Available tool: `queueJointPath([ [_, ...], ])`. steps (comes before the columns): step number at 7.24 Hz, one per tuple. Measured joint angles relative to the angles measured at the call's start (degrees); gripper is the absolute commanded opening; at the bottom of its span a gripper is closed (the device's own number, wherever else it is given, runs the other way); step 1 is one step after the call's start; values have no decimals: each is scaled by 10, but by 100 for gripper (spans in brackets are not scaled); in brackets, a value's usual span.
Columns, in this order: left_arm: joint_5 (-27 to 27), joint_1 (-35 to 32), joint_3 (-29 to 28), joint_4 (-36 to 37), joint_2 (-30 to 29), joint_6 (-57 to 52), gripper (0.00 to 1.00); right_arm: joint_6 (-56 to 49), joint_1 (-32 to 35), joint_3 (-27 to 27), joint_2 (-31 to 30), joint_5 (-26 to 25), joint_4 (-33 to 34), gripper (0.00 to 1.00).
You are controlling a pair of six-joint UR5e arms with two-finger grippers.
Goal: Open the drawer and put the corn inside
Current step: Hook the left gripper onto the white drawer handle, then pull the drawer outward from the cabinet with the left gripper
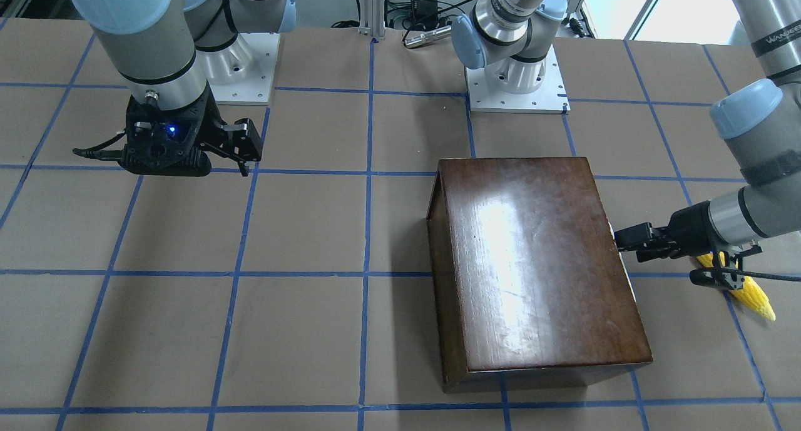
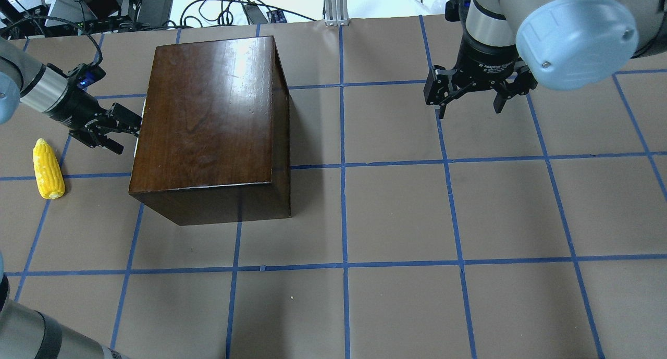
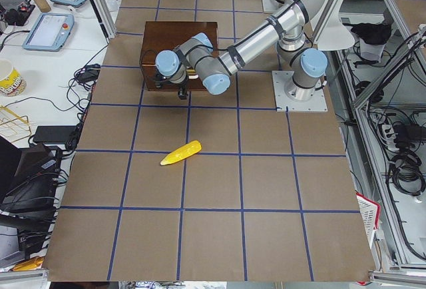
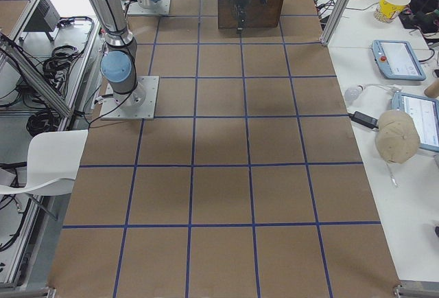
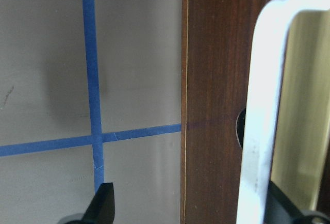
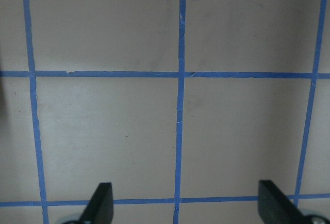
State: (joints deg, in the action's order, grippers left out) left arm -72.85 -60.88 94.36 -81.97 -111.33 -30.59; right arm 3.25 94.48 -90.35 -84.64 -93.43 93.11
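Front view: box (image 1: 538,262) sits on the tabletop (image 1: 188,331). The left tool (image 1: 629,240) is low, right at the box's end face. Corn (image 1: 754,296) lies on the tabletop just past that arm's wrist, partly hidden by it and outside the box. The right tool (image 1: 241,149) hangs over bare tabletop, well apart from everything.

Overhead: the left tool's tips are at the box end, touching or just short, can't tell which. Corn lies flat, near that end but apart from it, and nothing holds it. The right tool is spread and empty.

Left-end view: corn lies in the open in front of the box's end. The tool is too small to judge. Right-end view: the box is far off and adds nothing.

Left wrist: dark drawer (image 5: 221,79) front with a white handle (image 5: 263,79). The tool's fingers (image 5: 105,203) are spread wide, with the handle between them, close to one side. Nothing is clamped. There is a pale surface past the handle, can't tell what.

Right wrist: fingers apart, only tabletop grid between them.

Step, as I judge it: lining up on the handle, with the drawer apparently not pulled out yet. The next move calls for centring the handle between the fingers, clamping, then pulling straight out from the box. The box could slide with the pull. The corn lies on the pull side, so the arm could knock it. The corn pick comes after.
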Motion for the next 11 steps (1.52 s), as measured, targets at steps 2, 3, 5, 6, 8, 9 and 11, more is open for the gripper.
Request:
queueJointPath([
  [2, -3, 1, 0, 1, -1, 3, 100, 0, 0, 0, 0, 0, 0, 100],
  [3, -5, 1, 0, 3, -1, 6, 100, 0, 0, 0, 0, 0, 0, 100],
  [5, -8, 1, -1, 4, 1, 12, 100, 0, 0, 0, 0, 0, 0, 100],
  [6, -12, 1, -1, 4, 5, 19, 100, 0, 0, 0, 0, 0, 0, 100],
  [8, -28, 1, 1, 7, 10, 28, 100, 0, 0, 0, 0, 0, 0, 100],
  [9, -32, 1, 1, 8, 10, 29, 100, 0, 0, 0, 0, 0, 0, 100],
  [11, -35, 2, -2, 10, 9, 27, 100, 0, 0, 0, 0, 0, 0, 100],
])
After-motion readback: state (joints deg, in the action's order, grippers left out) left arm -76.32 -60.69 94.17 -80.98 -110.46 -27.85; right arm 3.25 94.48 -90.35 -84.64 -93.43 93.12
